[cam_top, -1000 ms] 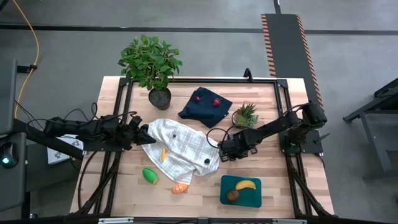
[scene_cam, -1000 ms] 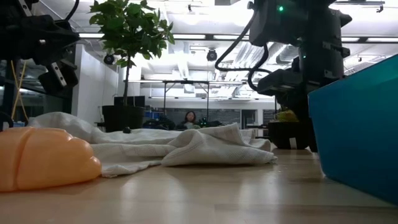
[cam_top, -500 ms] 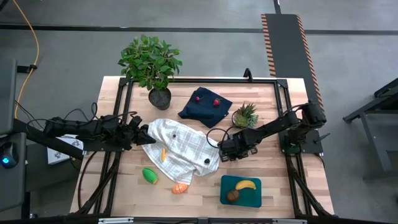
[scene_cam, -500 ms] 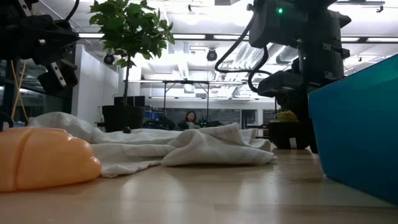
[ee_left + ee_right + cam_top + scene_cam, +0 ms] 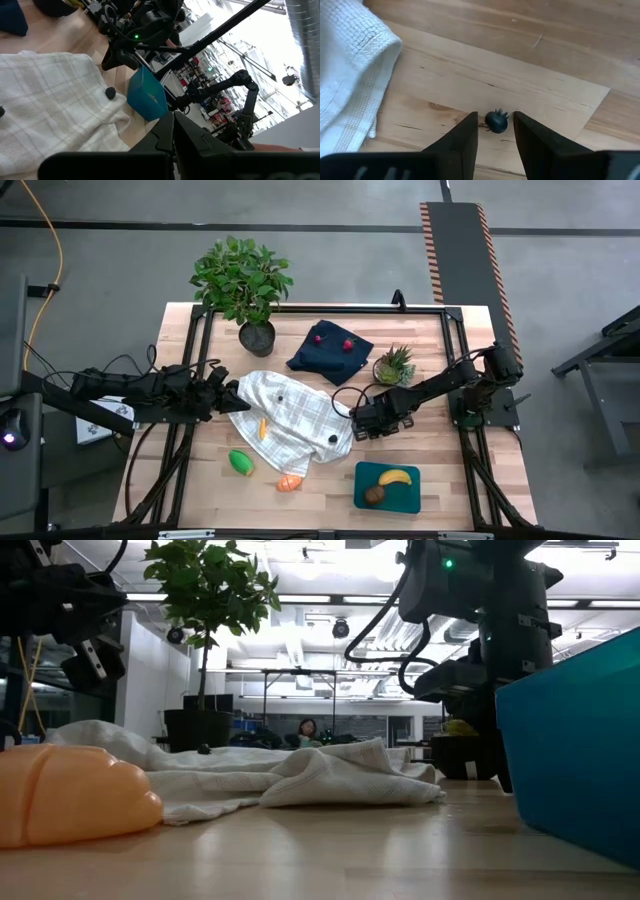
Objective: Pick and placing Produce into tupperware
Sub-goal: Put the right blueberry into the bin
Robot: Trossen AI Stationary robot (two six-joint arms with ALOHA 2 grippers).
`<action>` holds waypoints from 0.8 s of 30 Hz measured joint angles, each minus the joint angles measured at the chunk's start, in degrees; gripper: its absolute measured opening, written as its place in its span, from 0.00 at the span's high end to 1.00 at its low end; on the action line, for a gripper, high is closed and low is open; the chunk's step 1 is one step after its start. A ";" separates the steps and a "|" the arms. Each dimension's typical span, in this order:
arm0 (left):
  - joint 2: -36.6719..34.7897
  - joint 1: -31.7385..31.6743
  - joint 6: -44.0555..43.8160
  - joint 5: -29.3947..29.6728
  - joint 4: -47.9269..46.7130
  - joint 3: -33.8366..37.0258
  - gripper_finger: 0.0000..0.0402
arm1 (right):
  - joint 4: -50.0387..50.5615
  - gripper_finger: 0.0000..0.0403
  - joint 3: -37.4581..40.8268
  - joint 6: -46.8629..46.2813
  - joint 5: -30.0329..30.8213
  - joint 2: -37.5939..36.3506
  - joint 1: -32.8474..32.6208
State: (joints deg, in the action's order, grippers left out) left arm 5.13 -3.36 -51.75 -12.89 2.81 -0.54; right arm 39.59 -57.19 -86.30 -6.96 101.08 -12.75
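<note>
Right claw (image 5: 493, 131) unmoved; no legible writing.

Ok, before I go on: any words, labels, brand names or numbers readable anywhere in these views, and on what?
None can be read.
Tupperware: plain teal, no label showing.
White checked cloth and navy cloth: no print.
Room behind, low view: signs and shelves too blurred to read.

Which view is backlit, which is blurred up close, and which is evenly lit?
Low view: bright ceiling lights behind leave the large leafy potted plant silhouetted, and the near orange toy piece looks soft. Left wrist view: glare washes out the far room. High view: even light on the light wooden table, shadows faint. Right wrist view: sharp on the small dark round berry.
</note>
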 joint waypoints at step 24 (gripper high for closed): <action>-0.01 0.00 0.02 0.01 0.00 0.00 1.00 | 0.97 0.88 -0.37 1.00 0.60 0.03 -0.02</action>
State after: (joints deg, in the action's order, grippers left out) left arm 5.13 -3.36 -51.72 -12.88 2.81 -0.54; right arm 40.56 -57.56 -85.30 -6.36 101.10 -12.78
